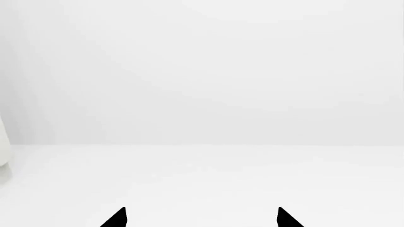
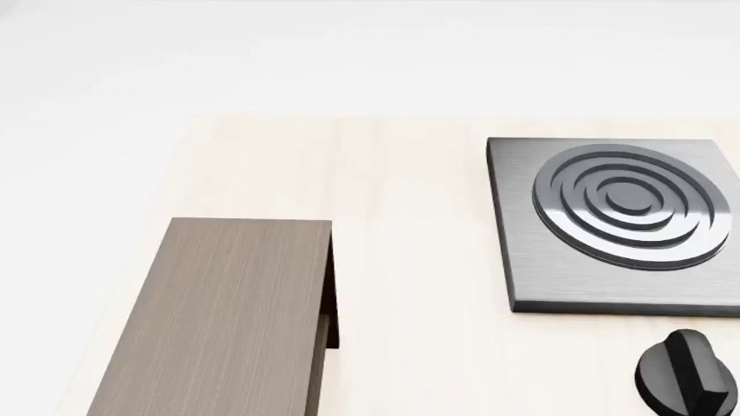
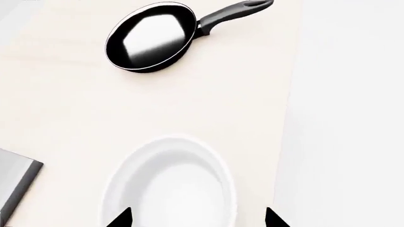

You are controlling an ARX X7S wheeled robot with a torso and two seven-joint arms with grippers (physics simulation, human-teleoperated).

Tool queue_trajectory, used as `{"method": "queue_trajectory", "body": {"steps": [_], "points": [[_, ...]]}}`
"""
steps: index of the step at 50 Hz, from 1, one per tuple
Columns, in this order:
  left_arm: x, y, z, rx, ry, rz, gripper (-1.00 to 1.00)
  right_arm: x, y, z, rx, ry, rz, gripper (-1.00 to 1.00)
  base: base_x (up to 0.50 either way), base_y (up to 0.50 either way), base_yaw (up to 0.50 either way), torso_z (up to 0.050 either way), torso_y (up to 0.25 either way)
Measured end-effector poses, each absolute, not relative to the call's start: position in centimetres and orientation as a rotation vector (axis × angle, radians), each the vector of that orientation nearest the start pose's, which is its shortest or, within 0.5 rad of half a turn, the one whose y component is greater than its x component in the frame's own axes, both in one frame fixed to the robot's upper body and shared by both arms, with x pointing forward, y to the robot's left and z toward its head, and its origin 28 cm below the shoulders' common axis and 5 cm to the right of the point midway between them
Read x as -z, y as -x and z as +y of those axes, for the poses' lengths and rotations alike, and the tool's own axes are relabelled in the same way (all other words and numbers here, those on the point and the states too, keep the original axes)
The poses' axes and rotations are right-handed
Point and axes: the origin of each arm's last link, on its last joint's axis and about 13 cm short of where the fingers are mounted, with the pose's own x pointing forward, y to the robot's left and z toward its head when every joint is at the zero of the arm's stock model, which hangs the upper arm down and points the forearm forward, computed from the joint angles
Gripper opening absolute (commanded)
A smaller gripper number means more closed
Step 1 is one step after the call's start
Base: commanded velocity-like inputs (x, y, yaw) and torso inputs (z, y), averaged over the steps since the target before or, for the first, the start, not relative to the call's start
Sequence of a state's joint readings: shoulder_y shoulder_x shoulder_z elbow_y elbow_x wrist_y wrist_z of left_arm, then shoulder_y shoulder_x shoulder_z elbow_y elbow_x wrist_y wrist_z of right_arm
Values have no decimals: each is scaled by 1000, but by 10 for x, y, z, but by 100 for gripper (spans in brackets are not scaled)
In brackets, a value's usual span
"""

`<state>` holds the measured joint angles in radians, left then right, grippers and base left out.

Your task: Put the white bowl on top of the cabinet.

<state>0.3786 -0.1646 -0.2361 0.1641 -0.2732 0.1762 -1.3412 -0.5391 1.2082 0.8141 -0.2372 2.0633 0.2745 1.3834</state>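
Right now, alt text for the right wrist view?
The white bowl sits upright and empty on the pale wooden tabletop, straight ahead of the right gripper, whose two dark jaw tips stand apart. Beyond it lies a black frying pan; a grey stove plate corner shows at the edge.

Bowl glossy ceramic — cabinet matt wood grain — stove plate brushed metal.

No readable text, no labels, no brands, no nos. on anything
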Motion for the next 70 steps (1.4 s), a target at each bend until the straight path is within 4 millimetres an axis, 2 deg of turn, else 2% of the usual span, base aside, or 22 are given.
{"method": "queue_trajectory", "body": {"steps": [12,34,49,70], "points": [[-9,-118,288,-1551,30,14,100,-227,-163,-319,1198,-633,481,100,0,0,0,0,0],[-9,-119,287,-1550,21,14,100,-208,-189,-324,1174,-616,569,100,0,0,0,0,0],[-9,-120,287,-1547,10,16,100,-191,-187,-332,1193,-654,615,100,0,0,0,0,0],[-8,-120,286,-1546,-1,16,100,-168,-191,-334,1171,-664,683,100,0,0,0,0,0]]}}
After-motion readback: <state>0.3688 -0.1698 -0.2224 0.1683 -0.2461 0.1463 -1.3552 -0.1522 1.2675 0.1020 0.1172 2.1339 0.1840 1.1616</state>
